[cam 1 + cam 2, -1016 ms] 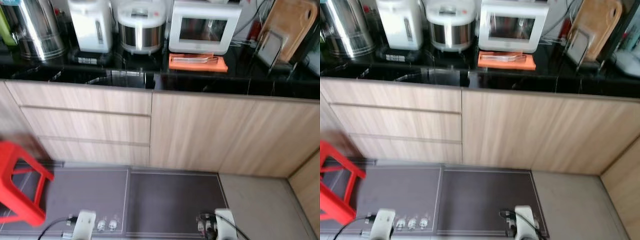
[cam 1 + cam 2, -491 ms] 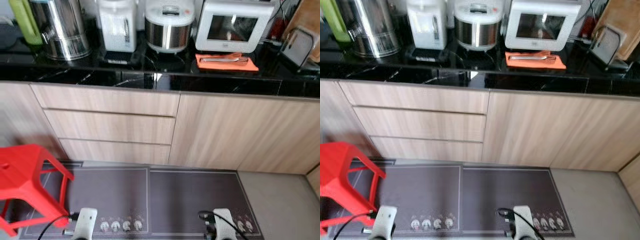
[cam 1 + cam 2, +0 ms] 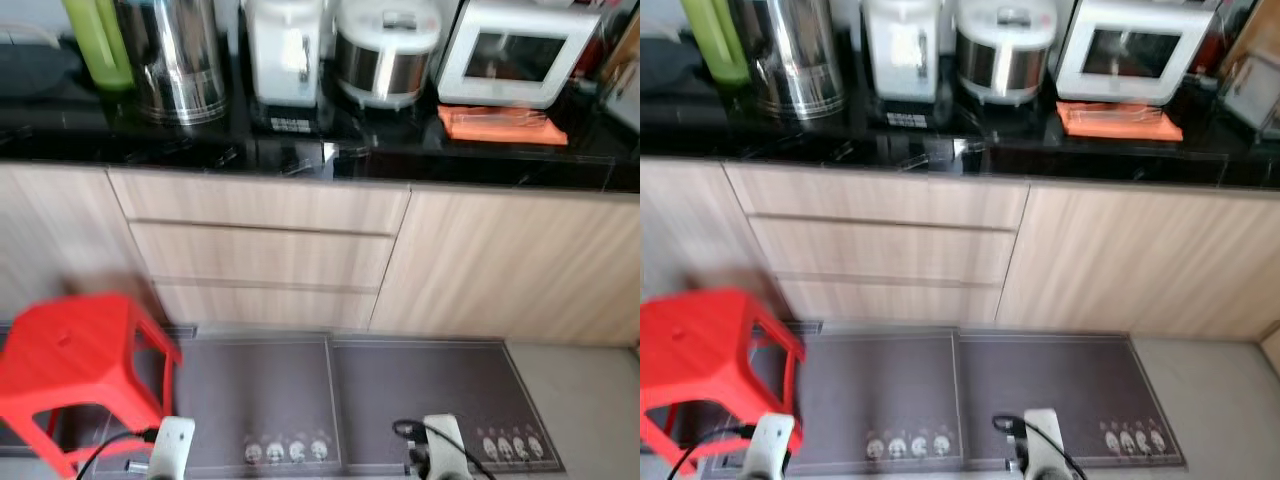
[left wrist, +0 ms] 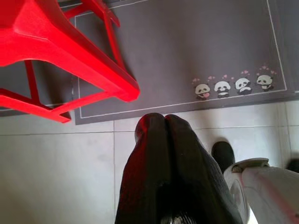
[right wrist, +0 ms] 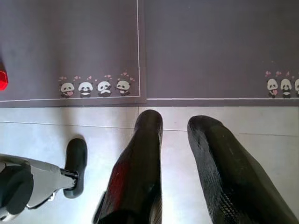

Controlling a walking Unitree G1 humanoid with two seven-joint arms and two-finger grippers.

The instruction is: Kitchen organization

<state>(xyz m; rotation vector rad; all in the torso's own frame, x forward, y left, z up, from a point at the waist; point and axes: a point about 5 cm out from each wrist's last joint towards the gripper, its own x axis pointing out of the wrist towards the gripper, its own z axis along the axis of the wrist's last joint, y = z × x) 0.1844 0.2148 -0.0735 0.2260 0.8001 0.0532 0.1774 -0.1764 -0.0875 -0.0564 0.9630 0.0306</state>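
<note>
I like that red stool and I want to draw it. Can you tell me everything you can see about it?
The red stool looks like shiny moulded plastic, with a flat square seat that has a small dimple in the middle. Its legs splay outward and thin bars join them lower down. It stands upright on the floor, partly on the grey panda mat, in front of the wooden drawers, on the robot's left. Nothing sits on it.

light: bright, even daylight | blur: head views kinda smeary | glare: shiny black table (image 3: 330, 160) mirrors appliances | wrist views: sharp floor, close fingers (image 4: 159, 154) soft
</note>
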